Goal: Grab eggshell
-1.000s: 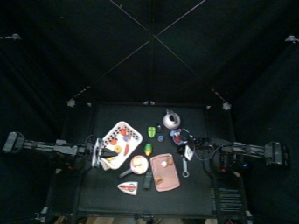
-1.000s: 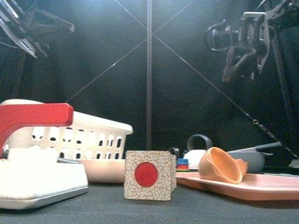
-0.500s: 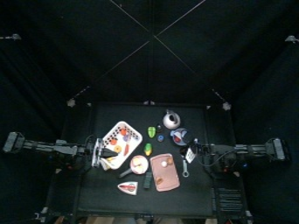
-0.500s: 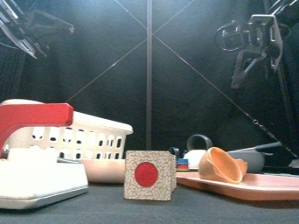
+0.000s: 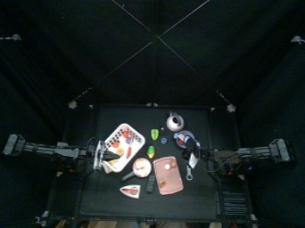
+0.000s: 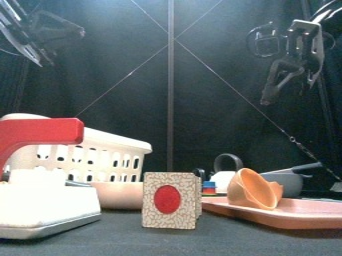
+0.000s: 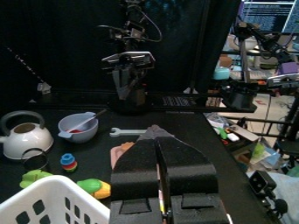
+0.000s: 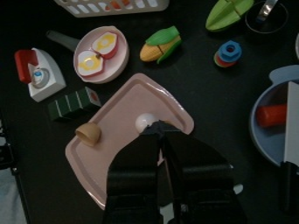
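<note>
– Where is the eggshell [image 8: 87, 131]?
– On the pink tray [image 8: 122, 162], near one corner, a tan shell lying on its side. From the front it shows as a tan cup tipped over on the tray's flat.

– Anything on the tray with it?
– A small pale round spot near the tray's middle; I cannot tell what it is. The right gripper [image 8: 160, 131] hangs high over that spot, fingers pressed together with nothing between them, apart from the shell.

– What crowds the tray?
– A small pan with a fried egg [image 8: 100, 51] and a corn cob [image 8: 162, 45] lie near one edge. A dark box [image 8: 73, 101] sits just beside the corner nearest the shell, with a red and white iron [image 8: 35, 70] past it. A blue bowl [image 8: 286, 109] holding a red piece lies off the opposite side, a blue and orange ring toy [image 8: 228, 54] close to it. From above, a white basket [image 5: 119, 142] stands left of the tray and a kettle [image 5: 176, 121] behind it.

– And the left gripper [image 7: 156, 133]?
– Raised by the basket, left of the tray, fingers closed on nothing.

– The surroundings?
– A black table [image 5: 202, 200] within black curtains [image 6: 134, 80]; the left wrist view looks past them to shelves [image 7: 267, 52].
</note>
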Available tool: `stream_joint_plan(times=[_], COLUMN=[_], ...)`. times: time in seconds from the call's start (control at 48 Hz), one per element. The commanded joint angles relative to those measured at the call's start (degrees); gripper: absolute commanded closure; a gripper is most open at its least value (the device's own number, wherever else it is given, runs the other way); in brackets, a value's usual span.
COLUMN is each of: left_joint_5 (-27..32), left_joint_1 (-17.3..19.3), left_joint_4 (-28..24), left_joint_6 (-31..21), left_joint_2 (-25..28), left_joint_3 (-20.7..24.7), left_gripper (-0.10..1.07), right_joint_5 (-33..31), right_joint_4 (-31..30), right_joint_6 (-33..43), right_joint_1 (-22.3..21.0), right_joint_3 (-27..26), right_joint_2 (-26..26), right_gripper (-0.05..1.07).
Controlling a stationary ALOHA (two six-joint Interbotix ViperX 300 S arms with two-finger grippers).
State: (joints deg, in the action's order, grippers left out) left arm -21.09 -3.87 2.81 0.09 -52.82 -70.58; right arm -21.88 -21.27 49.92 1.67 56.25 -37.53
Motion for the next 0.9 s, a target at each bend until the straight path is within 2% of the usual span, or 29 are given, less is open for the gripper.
stream_joint_plan(times=[0.0,0.146,0.271,0.688,0.875], left_joint_5=[-0.62,-0.62,-0.62,-0.62,-0.62], left_joint_1=[0.09,0.09,-0.09,-0.09,-0.09], left_joint_4=[0.18,0.18,0.18,0.18,0.18], left_joint_6=[0.00,-0.26,-0.26,-0.18,-0.26], left_joint_2=[0.18,0.18,0.18,0.18,0.18], left_joint_3=[0.70,0.79,0.70,0.62,0.53], left_gripper=[0.96,0.96,0.96,0.96,0.96], right_joint_5=[4.39,10.46,11.78,12.13,12.04], right_joint_4=[-0.18,-0.18,-0.70,-2.90,-5.27], right_joint_6=[-0.09,-0.18,-0.18,-0.53,-0.70], right_joint_1=[1.05,2.29,2.90,5.10,5.36], right_joint_3=[0.53,2.55,2.81,0.79,0.09], right_joint_2=[0.70,4.13,6.86,14.94,17.58], right_gripper=[0.95,0.93,0.85,0.41,0.38])
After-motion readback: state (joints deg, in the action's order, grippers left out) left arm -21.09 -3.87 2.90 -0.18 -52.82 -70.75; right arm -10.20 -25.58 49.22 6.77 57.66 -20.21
